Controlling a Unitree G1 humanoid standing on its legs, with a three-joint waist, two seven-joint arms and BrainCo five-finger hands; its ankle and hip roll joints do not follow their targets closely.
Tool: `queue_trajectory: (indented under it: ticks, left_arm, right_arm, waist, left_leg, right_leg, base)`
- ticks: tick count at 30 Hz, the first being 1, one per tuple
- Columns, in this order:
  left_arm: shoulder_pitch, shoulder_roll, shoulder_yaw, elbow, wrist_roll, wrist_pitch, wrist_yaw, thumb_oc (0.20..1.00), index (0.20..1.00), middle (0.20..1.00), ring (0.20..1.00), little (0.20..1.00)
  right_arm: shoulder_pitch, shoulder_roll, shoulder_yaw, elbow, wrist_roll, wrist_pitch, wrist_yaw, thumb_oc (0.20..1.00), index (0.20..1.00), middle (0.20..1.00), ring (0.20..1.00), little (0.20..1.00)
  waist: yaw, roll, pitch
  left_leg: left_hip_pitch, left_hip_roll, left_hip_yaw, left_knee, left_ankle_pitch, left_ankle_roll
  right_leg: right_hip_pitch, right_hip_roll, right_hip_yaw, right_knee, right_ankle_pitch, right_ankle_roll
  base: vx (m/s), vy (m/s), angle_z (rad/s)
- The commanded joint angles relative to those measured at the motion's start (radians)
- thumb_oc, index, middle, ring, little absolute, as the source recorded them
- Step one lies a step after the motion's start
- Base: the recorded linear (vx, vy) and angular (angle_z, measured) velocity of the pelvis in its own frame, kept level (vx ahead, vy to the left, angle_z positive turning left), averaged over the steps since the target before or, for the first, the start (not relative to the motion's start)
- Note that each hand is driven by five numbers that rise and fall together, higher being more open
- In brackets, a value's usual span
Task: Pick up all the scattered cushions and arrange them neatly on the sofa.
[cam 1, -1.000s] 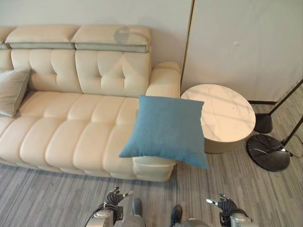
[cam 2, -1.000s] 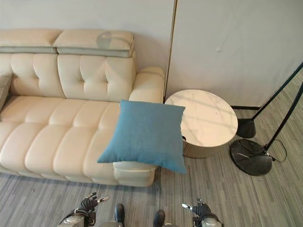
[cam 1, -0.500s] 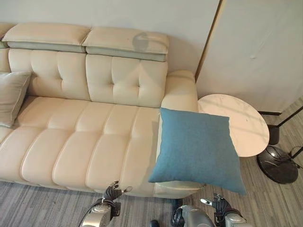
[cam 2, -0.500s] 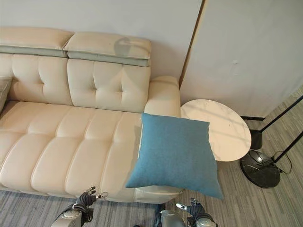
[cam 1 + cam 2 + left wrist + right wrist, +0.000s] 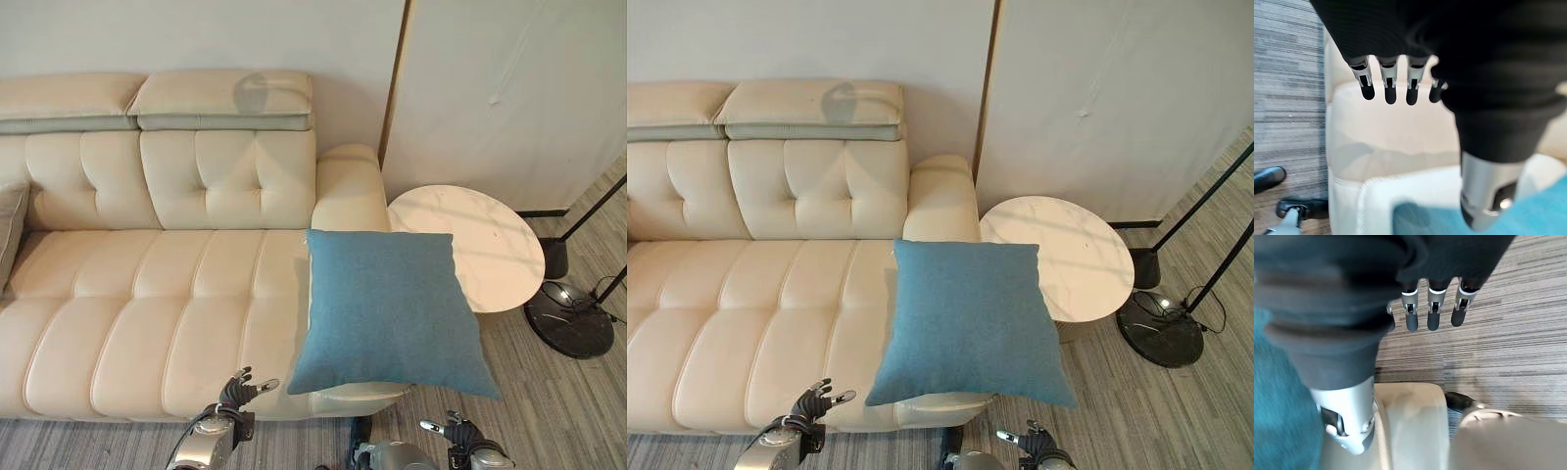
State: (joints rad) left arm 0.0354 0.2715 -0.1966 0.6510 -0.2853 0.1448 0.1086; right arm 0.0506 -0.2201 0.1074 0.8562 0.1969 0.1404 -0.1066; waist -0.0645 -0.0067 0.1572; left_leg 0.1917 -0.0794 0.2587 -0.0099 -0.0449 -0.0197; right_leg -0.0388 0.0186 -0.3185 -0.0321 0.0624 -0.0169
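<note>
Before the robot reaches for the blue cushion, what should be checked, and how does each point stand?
1. Blue cushion within view, lying over the sofa's armrest: ok.
2. Left hand free, fingers relaxed, holding nothing: ok.
3. Right hand free, fingers relaxed: ok.
4. Sofa seat bare beside the cushion for placing: ok.
5. Cushion corner overhangs the round side table; whether they touch: cannot tell.
6. All cushions already arranged: not ok.

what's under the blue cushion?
The blue cushion lies across the sofa armrest's front end, its right edge overlapping the round side table and overhanging the floor. Whatever else lies beneath is covered.
</note>
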Motion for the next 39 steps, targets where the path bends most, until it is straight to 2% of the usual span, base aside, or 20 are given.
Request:
queue_trajectory:
  ticks: [1,3,4,5,6,8,10,11,13,19,27,30,35,39]
  left_arm:
    - [-0.003,-0.001,-0.018,-0.048,0.003,-0.02,-0.011,1.0,1.0,1.0,1.0,1.0]
    - [-0.008,0.001,-0.023,-0.056,-0.01,-0.028,-0.003,1.0,1.0,1.0,1.0,1.0]
    - [-0.002,-0.003,-0.019,-0.064,-0.021,-0.024,0.001,1.0,1.0,1.0,1.0,1.0]
    - [-0.002,-0.003,-0.019,-0.064,-0.021,-0.024,0.001,1.0,1.0,1.0,1.0,1.0]
    - [0.007,-0.004,-0.013,-0.066,-0.026,-0.021,0.004,1.0,1.0,1.0,1.0,1.0]
    - [0.017,-0.006,-0.007,-0.063,-0.028,-0.02,0.008,1.0,1.0,1.0,1.0,1.0]
    - [0.02,-0.004,-0.009,-0.057,-0.026,-0.019,0.017,1.0,1.0,1.0,1.0,1.0]
    - [0.022,-0.005,-0.003,-0.055,-0.03,-0.02,0.016,1.0,1.0,1.0,1.0,1.0]
    - [0.018,-0.003,-0.002,-0.04,-0.025,-0.022,0.012,1.0,1.0,1.0,1.0,1.0]
    - [0.029,0.003,0.049,-0.018,-0.05,-0.031,0.031,1.0,1.0,1.0,1.0,1.0]
    - [0.048,0.053,0.204,-0.072,-0.112,-0.047,0.072,1.0,1.0,1.0,1.0,1.0]
    - [0.04,0.102,0.257,-0.113,-0.114,-0.054,0.075,1.0,1.0,1.0,1.0,1.0]
    - [-0.039,0.148,0.262,-0.121,-0.14,-0.071,0.07,1.0,1.0,1.0,1.0,1.0]
    - [-0.105,0.13,0.212,-0.098,-0.16,-0.077,0.074,1.0,1.0,1.0,1.0,1.0]
  right_arm:
    - [0.003,-0.05,0.017,-0.03,0.009,-0.017,0.004,1.0,1.0,1.0,1.0,1.0]
    - [0.005,-0.06,0.018,-0.026,0.002,-0.015,0.001,1.0,1.0,1.0,1.0,1.0]
    - [0.008,-0.065,0.017,-0.013,-0.007,-0.008,-0.001,1.0,1.0,1.0,1.0,1.0]
    - [0.008,-0.065,0.017,-0.013,-0.007,-0.008,-0.001,1.0,1.0,1.0,1.0,1.0]
    - [0.012,-0.066,0.015,-0.004,-0.016,-0.003,-0.001,1.0,1.0,1.0,1.0,1.0]
    - [0.014,-0.068,0.014,0.02,-0.03,0.001,-0.006,1.0,1.0,1.0,1.0,1.0]
    - [0.018,-0.074,0.014,0.036,-0.04,0.002,-0.014,1.0,1.0,1.0,1.0,1.0]
    - [0.017,-0.069,0.01,0.052,-0.035,0.005,-0.01,1.0,1.0,1.0,1.0,1.0]
    - [0.017,-0.069,0.003,0.078,-0.03,0.002,-0.016,1.0,1.0,1.0,1.0,1.0]
    - [0.014,-0.08,-0.05,0.098,0.015,-0.006,-0.038,1.0,1.0,1.0,1.0,1.0]
    - [0.006,-0.186,-0.117,-0.106,-0.006,0.002,-0.033,1.0,1.0,1.0,1.0,1.0]
    - [-0.011,-0.268,-0.151,-0.193,-0.036,0.016,-0.01,1.0,1.0,1.0,1.0,1.0]
    - [-0.084,-0.364,-0.162,-0.23,-0.046,0.019,-0.006,1.0,1.0,1.0,1.0,1.0]
    - [-0.152,-0.364,-0.119,-0.2,-0.045,0.017,-0.013,1.0,1.0,1.0,1.0,1.0]
  waist:
    - [-0.02,-0.02,-0.002]
    - [-0.006,-0.029,0.014]
    - [-0.003,-0.031,0.011]
    - [-0.003,-0.032,0.01]
    - [-0.001,-0.032,0.005]
    - [0.005,-0.028,-0.002]
    - [0.006,-0.023,-0.001]
    - [0.005,-0.021,-0.004]
    - [0.0,-0.016,-0.009]
    - [0.005,-0.026,-0.036]
    - [0.022,-0.05,-0.047]
    - [0.026,-0.054,-0.053]
    - [0.02,-0.049,-0.056]
    - [0.017,-0.045,-0.057]
  left_leg:
    - [-0.119,0.126,0.001,0.192,-0.03,-0.047]
    - [-0.175,0.107,-0.058,0.288,0.005,-0.051]
    - [-0.194,0.09,-0.09,0.242,-0.014,-0.035]
    - [-0.195,0.089,-0.09,0.241,-0.012,-0.035]
    - [-0.184,0.087,-0.1,0.166,-0.018,-0.027]
    - [-0.174,0.092,-0.14,0.049,0.019,-0.025]
    - [-0.192,0.095,-0.194,-0.033,0.092,-0.037]
    - [-0.177,0.098,-0.187,-0.046,0.081,-0.037]
    - [-0.164,0.104,-0.175,-0.077,0.099,-0.042]
    - [-0.12,0.1,-0.154,-0.077,0.057,-0.037]
    - [-0.102,0.098,-0.137,-0.077,0.028,-0.031]
    - [-0.104,0.095,-0.135,-0.077,0.021,-0.03]
    - [-0.101,0.091,-0.126,-0.077,0.01,-0.03]
    - [-0.103,0.091,-0.122,-0.077,0.008,-0.028]
  right_leg:
    - [0.131,-0.053,0.071,-0.055,-0.113,0.089]
    - [0.137,-0.058,0.068,-0.055,-0.111,0.069]
    - [0.135,-0.061,0.073,-0.055,-0.115,0.071]
    - [0.133,-0.062,0.073,-0.055,-0.115,0.071]
    - [0.132,-0.064,0.078,-0.055,-0.115,0.076]
    - [0.132,-0.058,0.084,-0.055,-0.116,0.077]
    - [0.131,-0.051,0.081,-0.055,-0.12,0.072]
    - [0.136,-0.05,0.086,-0.055,-0.131,0.071]
    - [0.136,-0.044,0.081,-0.055,-0.133,0.068]
    - [0.154,-0.044,0.091,-0.055,-0.139,0.071]
    - [0.157,-0.052,0.103,-0.055,-0.134,0.089]
    - [0.154,-0.056,0.102,-0.055,-0.134,0.095]
    - [0.152,-0.063,0.105,-0.055,-0.13,0.105]
    - [0.148,-0.065,0.108,-0.055,-0.129,0.106]
  base:
    - [-0.03,-0.186,0.06]
    - [-0.02,-0.146,-0.12]
    - [0.02,-0.079,-0.29]
    - [0.05,-0.042,-0.31]
    - [0.06,-0.011,-0.17]
    - [0.09,-0.011,-0.24]
    - [0.07,0.012,-0.35]
    - [0.08,0.037,-0.27]
    - [0.08,0.071,-0.25]
    - [0.1,0.087,-0.03]
    - [0.06,0.063,-0.04]
    - [0.04,0.053,0.0]
    - [0.04,0.049,0.01]
    - [0.03,0.026,-0.04]
